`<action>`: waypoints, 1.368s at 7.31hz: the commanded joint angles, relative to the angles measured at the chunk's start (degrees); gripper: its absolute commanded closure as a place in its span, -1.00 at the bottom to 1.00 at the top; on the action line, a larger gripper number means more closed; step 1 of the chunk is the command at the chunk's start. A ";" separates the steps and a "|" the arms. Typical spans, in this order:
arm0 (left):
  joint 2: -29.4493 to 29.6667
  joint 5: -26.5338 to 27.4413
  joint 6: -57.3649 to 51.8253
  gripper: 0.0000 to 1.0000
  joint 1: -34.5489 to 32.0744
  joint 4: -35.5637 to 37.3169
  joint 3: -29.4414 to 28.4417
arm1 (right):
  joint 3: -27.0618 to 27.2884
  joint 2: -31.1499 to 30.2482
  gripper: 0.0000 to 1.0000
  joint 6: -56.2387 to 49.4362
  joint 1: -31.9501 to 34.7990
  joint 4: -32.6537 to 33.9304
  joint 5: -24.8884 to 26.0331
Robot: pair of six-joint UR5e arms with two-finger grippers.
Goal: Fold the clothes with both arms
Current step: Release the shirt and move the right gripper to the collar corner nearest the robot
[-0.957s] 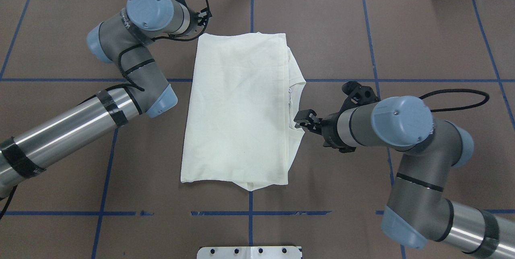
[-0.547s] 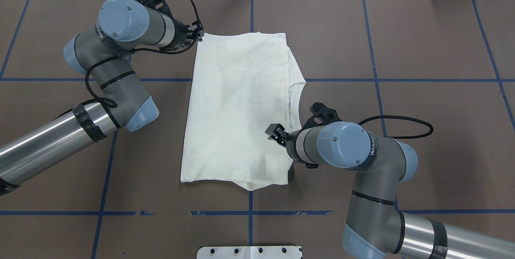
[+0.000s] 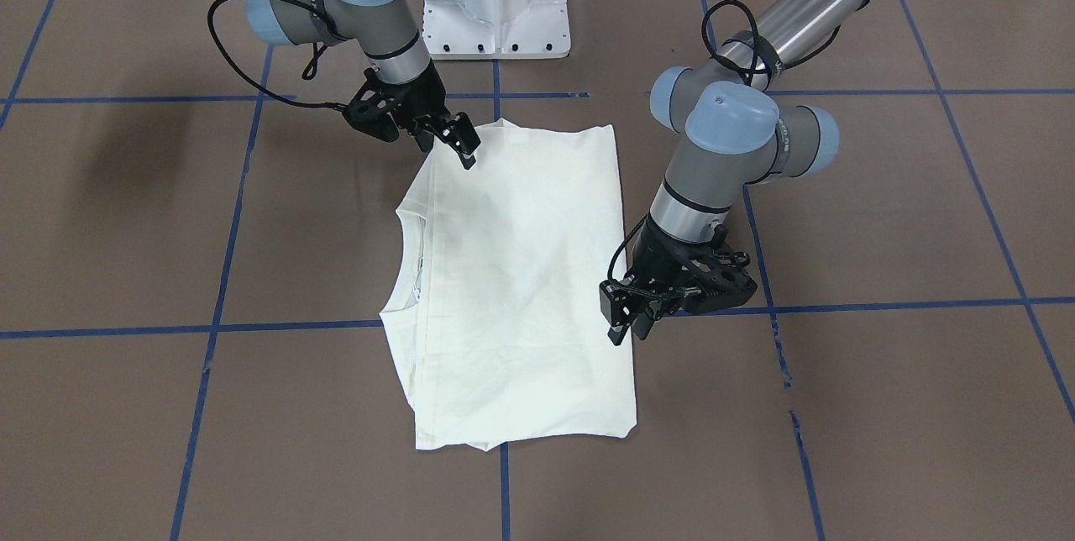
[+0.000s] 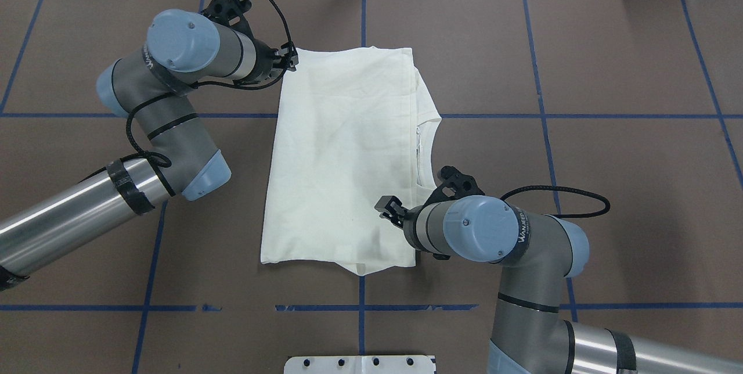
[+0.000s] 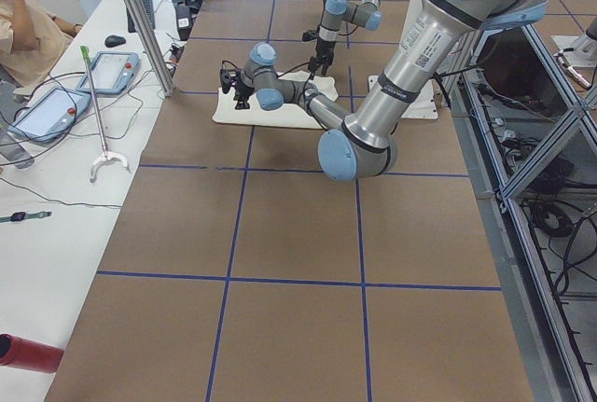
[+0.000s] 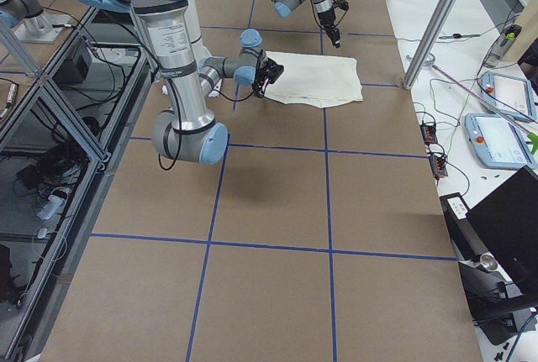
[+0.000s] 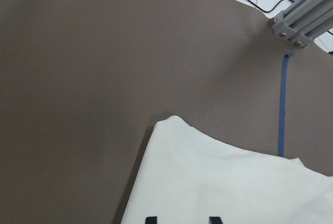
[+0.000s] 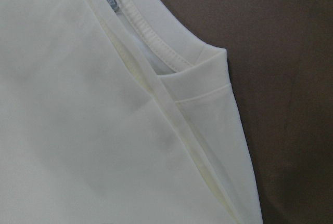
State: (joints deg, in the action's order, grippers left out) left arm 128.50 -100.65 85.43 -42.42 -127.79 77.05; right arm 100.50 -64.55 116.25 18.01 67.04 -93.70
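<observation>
in the overhead view the left arm (image 4: 145, 188) came in from the left edge, bent at the elbow, and reached to the far left corner of the t-shirt (image 4: 342, 153). the left gripper (image 4: 288, 59) sat right at that corner. its jaws stood apart, with both black fingertips (image 7: 151, 219) showing over the cloth in the left wrist view. whether they touched the cloth could not be told. the cream t-shirt lay flat in the middle of the brown tabletop (image 4: 609, 43), folded lengthwise into a long rectangle. its plain side faced up, and a blue tape line (image 4: 580, 115) ran out from under it on both sides. the ribbed collar (image 4: 426, 153) and a shoulder poked out along its right edge. the right wrist view showed that collar from close up, with a small tag (image 8: 110, 0) inside it. the right gripper (image 4: 388, 208) hung over the shirt's near right part, just beside the collar. whether its jaws were apart or together could not be told. the right arm (image 4: 522, 304) rose from the lower right.
</observation>
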 commanded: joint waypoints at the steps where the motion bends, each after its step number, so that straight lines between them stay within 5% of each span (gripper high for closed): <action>1: -0.88 0.10 0.00 0.08 0.06 -0.09 0.11 | -0.40 -0.05 -0.85 0.12 -0.69 0.02 0.01; 3: -0.88 0.01 0.09 0.07 0.15 0.00 0.11 | -0.48 -0.23 -0.71 0.38 -1.65 1.32 -0.34; 4: -0.88 0.01 0.00 0.07 0.15 0.00 0.11 | -0.40 0.04 -0.37 0.64 -1.75 2.47 -0.34; 5: -0.88 0.01 0.09 0.07 0.15 -0.09 0.11 | -0.31 0.04 0.46 1.17 -1.75 2.57 -0.26; 6: -0.79 0.01 0.09 0.07 0.15 -0.09 0.20 | 0.04 -0.05 0.99 1.44 -1.75 2.39 -0.43; 10: -0.88 -0.08 0.00 0.07 0.15 -0.27 0.20 | 0.39 -0.14 1.00 1.44 -1.48 2.48 0.01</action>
State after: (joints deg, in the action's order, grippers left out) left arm 127.65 -100.69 85.46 -42.28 -128.01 77.25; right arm 100.78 -64.64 117.77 16.44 69.46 -93.66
